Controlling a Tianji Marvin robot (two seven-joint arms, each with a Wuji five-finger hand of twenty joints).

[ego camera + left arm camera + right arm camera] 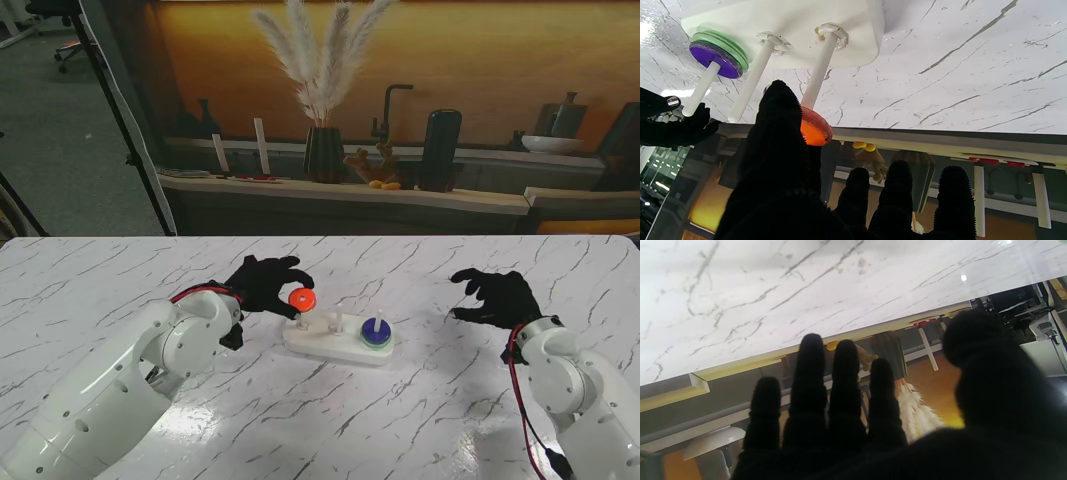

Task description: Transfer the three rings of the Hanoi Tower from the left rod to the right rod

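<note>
The white tower base [345, 347] lies mid-table with three upright rods. My left hand [262, 283] is shut on the orange ring [302, 298], pinching it at the tip of the left rod [301, 319]. In the left wrist view the thumb [780, 113] covers part of the orange ring [815, 129], which sits at the end of that rod [820, 68]. The middle rod [337, 321] is bare. On the right rod a purple ring [376, 327] rests on a green ring [727, 42]. My right hand [497, 295] hovers open to the right of the base, holding nothing.
The marble table [420, 420] runs to a far edge with a low wall behind it. On that shelf stand a vase of pampas grass [322, 150] and a dark cylinder [440, 150]. The right wrist view shows my spread fingers [811, 373], bare marble, and the shelf and room beyond the table edge.
</note>
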